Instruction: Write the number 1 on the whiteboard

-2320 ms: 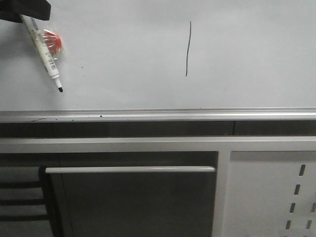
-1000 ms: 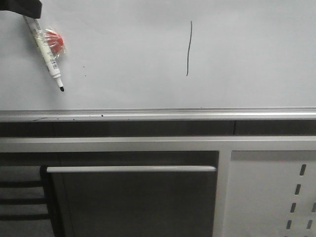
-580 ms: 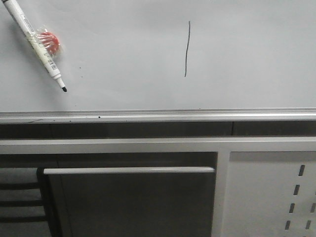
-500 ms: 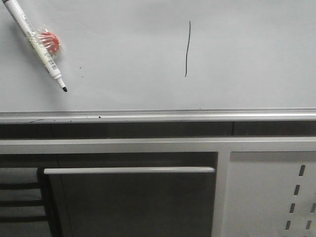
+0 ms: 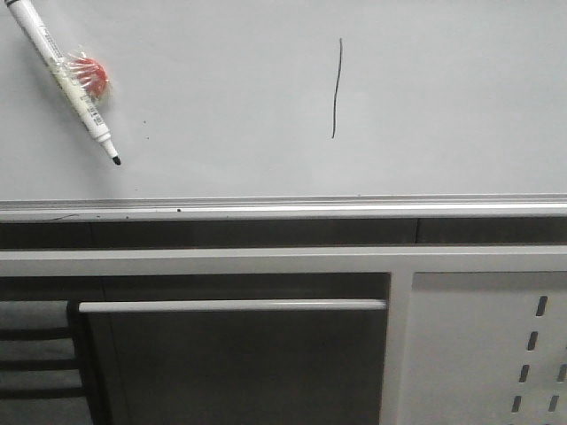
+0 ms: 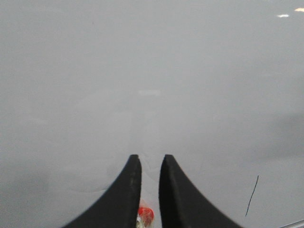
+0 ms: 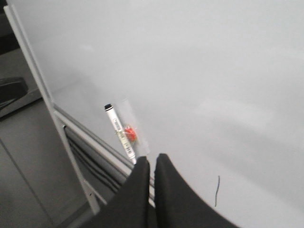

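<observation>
The number 1 [image 5: 337, 88] stands upright mid-whiteboard [image 5: 461, 106], well apart from the slanted marker [image 5: 71, 80] at the top left corner; the left gripper [image 6: 149, 164] is clear of it, the right gripper [image 7: 152, 166] nearly closed.

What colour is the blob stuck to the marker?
Red, on the white marker; the blob shows best in the front view.

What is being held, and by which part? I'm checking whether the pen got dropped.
Nothing is being held; both hands are empty, and the marker is on the whiteboard.
</observation>
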Tool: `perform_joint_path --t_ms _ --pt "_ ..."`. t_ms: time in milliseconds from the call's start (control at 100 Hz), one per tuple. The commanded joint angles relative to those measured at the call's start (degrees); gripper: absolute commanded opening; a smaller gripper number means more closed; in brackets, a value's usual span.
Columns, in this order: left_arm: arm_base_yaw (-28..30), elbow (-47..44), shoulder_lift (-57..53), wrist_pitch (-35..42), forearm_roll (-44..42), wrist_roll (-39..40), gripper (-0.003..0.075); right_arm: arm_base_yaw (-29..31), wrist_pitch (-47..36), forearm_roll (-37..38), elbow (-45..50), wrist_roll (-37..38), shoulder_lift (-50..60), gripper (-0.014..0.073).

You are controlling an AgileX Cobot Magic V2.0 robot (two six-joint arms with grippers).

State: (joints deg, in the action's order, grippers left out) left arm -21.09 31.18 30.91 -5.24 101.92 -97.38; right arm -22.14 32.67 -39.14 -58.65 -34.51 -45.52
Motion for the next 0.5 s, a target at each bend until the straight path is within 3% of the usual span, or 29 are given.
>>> perform_joint_path --t_ms 0,250,490 --pt "0.1 1.5 -1.7 -3.1 -0.6 0.5 -0.002 0.9 -7.8 -1.0 3.7 -0.1 6.6 -0.006" --pt "0.1 -7.1 -7.8 -9.0 -1.5 0.5 -0.002 0.9 -15.4 -0.9 22.5 -0.1 27.3 -0.0061" --pt "0.1 -15.8 -16.5 -9.8 -0.6 0.5 -0.002 0.9 -15.5 -0.9 35.1 -0.1 40.9 -0.0064"
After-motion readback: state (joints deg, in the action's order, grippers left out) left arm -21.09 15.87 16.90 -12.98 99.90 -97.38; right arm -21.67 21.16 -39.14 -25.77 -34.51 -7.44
